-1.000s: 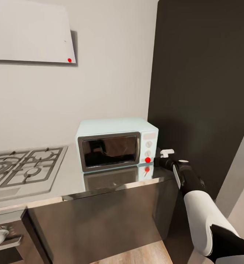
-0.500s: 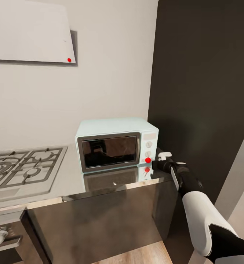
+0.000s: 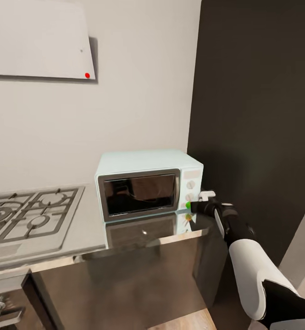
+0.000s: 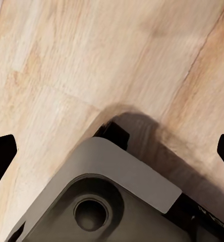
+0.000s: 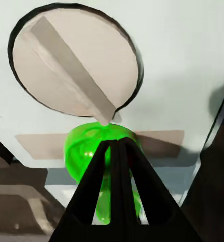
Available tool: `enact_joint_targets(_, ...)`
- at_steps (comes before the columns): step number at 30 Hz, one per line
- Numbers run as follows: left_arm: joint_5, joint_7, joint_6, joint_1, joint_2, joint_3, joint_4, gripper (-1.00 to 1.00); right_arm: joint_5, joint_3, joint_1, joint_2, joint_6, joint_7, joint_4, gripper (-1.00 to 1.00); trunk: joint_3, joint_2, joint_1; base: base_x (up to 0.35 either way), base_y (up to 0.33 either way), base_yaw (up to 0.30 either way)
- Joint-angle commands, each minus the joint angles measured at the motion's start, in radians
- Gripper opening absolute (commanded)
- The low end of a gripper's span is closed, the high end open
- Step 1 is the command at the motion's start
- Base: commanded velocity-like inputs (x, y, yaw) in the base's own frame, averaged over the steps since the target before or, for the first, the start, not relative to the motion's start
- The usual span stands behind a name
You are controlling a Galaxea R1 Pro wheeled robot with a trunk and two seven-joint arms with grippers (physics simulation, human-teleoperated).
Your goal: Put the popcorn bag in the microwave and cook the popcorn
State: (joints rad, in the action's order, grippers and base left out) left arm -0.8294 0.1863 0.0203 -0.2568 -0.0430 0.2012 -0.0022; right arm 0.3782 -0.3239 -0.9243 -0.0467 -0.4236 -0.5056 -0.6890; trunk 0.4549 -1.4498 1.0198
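Pale blue-white microwave (image 3: 148,184) on the steel countertop (image 3: 88,229), door shut, right of the gas hob (image 3: 26,215). Right gripper (image 3: 194,206) at the control panel's lower right, fingers (image 5: 112,191) pressed together, tips on the green marker (image 5: 94,146) below a round knob (image 5: 71,65). Left gripper's fingers (image 4: 1,156) spread wide over wood floor (image 4: 92,50).

Camera layout: one elevated overview, two arm-mounted views.
Head view faces forward and down at the microwave (image 3: 148,184). Right wrist view sits very near its knob (image 5: 74,63); left wrist view faces the floor (image 4: 112,55).
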Motion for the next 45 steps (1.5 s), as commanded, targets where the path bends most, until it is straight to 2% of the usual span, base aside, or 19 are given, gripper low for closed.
enact_joint_targets(1,-0.009,0.003,0.007,-0.001,0.001,0.009,0.001,1.0,0.0,-0.009,-0.001,-0.013,0.009,-0.007,-0.004,-1.0,0.001,0.0,0.005,-0.31,0.0,0.0)
enact_joint_targets(9,-0.01,0.004,0.013,-0.001,0.008,0.009,0.001,1.0,0.004,-0.01,-0.001,-0.005,0.007,-0.013,-0.019,-1.0,0.001,0.0,0.005,-0.34,0.0,0.0)
enact_joint_targets(12,-0.01,0.004,0.013,-0.001,0.008,0.009,0.001,1.0,0.008,-0.01,-0.001,-0.001,-0.016,-0.089,-0.077,-1.0,0.001,0.0,0.005,-0.345,0.0,0.0)
enact_joint_targets(14,-0.01,0.004,0.013,-0.001,0.008,0.009,0.001,1.0,0.01,-0.011,-0.001,0.002,-0.105,-0.182,-0.124,-1.0,0.001,0.0,0.005,-0.345,0.0,0.0)
enact_joint_targets(17,-0.01,0.004,0.013,-0.001,0.008,0.009,0.001,1.0,0.01,-0.01,-0.001,0.037,-0.149,-0.294,-0.15,-1.0,0.001,0.0,0.005,-0.345,0.0,0.0)
enact_joint_targets(24,-0.01,0.004,0.013,-0.001,0.008,0.009,0.001,1.0,0.011,-0.009,0.001,0.057,-0.208,-0.323,-0.156,-1.0,0.001,0.0,0.005,-0.345,0.0,0.0)
enact_joint_targets(26,-0.01,0.004,0.013,-0.001,0.008,0.009,0.001,1.0,0.03,-0.007,0.042,0.062,-0.207,-0.316,-0.143,-1.0,0.001,0.0,0.005,-0.345,0.0,0.0)
enact_joint_targets(27,-0.01,0.004,0.013,-0.001,0.008,0.009,0.001,1.0,0.077,-0.007,0.088,0.063,-0.202,-0.307,-0.128,-1.0,0.001,0.0,0.005,-0.345,0.0,0.0)
enact_joint_targets(28,-0.01,0.004,0.013,-0.001,0.008,0.009,0.001,1.0,0.149,-0.006,0.159,0.06,-0.197,-0.288,-0.103,-1.0,0.001,0.0,0.005,-0.345,0.0,0.0)
enact_joint_targets(29,-0.01,0.004,0.013,-0.001,0.008,0.009,0.001,1.0,0.184,-0.006,0.192,0.058,-0.194,-0.274,-0.086,-1.0,0.001,0.0,0.005,-0.345,0.0,0.0)
enact_joint_targets(30,-0.009,0.004,0.013,-0.001,0.008,0.009,0.001,1.0,0.233,-0.008,0.254,0.057,-0.177,-0.224,-0.03,-1.0,0.001,0.0,0.005,-0.336,0.0,0.0)
enact_joint_targets(31,-0.01,0.004,0.012,-0.001,0.008,0.009,0.001,1.0,0.251,-0.008,0.291,0.057,-0.143,-0.158,0.05,-1.0,0.001,0.0,0.005,-0.212,0.0,0.0)
enact_joint_targets(33,-0.01,0.004,0.012,-0.001,0.008,0.009,0.002,1.0,0.262,-0.01,0.322,0.062,-0.045,-0.009,0.267,-1.0,0.001,0.0,0.005,-0.082,0.0,0.0)
enact_joint_targets(37,-0.01,0.004,0.012,-0.001,0.008,0.009,0.002,1.0,0.264,-0.013,0.338,0.063,0.146,0.302,0.668,-1.0,0.001,0.0,0.005,-0.013,0.0,0.0)
enact_joint_targets(38,-0.01,0.004,0.012,-0.001,0.008,0.009,0.002,1.0,0.263,-0.013,0.371,0.066,0.162,0.347,0.7,-1.0,0.001,0.0,0.005,-0.001,0.0,0.0)
enact_joint_targets(41,-0.009,0.004,0.012,-0.001,0.007,0.009,0.002,1.0,0.263,-0.014,0.487,0.084,0.218,0.373,0.717,-1.0,0.001,0.0,0.005,0.0,0.0,0.121)
enact_joint_targets(42,-0.005,0.003,0.012,-0.001,0.008,0.01,0.002,1.0,0.261,-0.014,0.537,0.093,0.292,0.381,0.72,-1.0,0.001,0.0,0.005,0.0,0.0,0.266)
enact_joint_targets(44,0.004,0.002,0.005,-0.001,0.016,0.01,0.002,1.0,0.248,-0.015,0.557,0.099,0.331,0.402,0.721,-1.0,0.001,0.0,0.005,0.0,0.0,0.289)
enact_joint_targets(45,0.009,0.001,0.0,-0.001,0.02,0.011,0.002,1.0,0.218,-0.015,0.56,0.105,0.34,0.411,0.722,-1.0,0.001,0.0,0.005,0.0,0.0,0.295)
